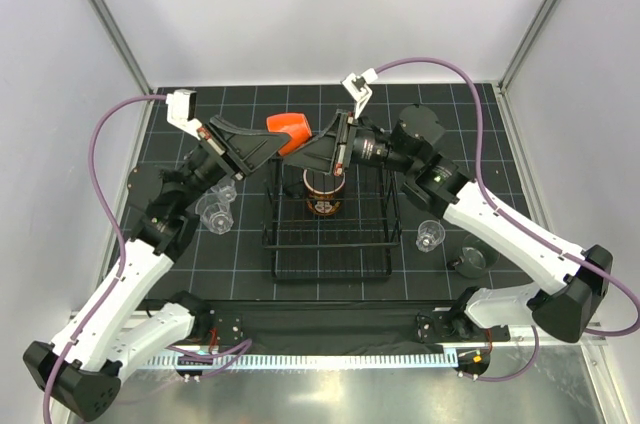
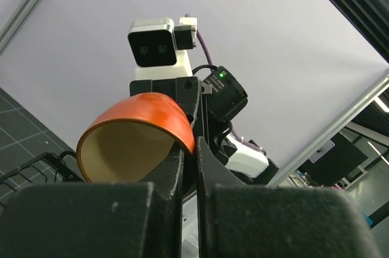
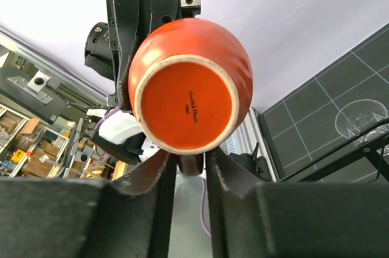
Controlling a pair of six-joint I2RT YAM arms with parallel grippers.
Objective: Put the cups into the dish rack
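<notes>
The small orange cup (image 1: pixel 290 131) hangs in the air above the far end of the black wire dish rack (image 1: pixel 330 244). My left gripper (image 1: pixel 268 149) is shut on its rim; in the left wrist view (image 2: pixel 196 148) one finger is inside the cup (image 2: pixel 137 121) and one outside. My right gripper (image 1: pixel 322 147) sits just right of the cup. In the right wrist view (image 3: pixel 189 156) its jaws stand a narrow gap apart around the cup's handle, just under the base. The large dark patterned mug (image 1: pixel 322 192) stands upright in the rack.
Two clear cups (image 1: pixel 215 209) stand on the mat left of the rack. One clear cup (image 1: pixel 430 235) and the grey-green cup (image 1: pixel 472 260) stand to its right. A clear cup (image 3: pixel 358 118) and rack wire (image 3: pixel 340 154) show in the right wrist view.
</notes>
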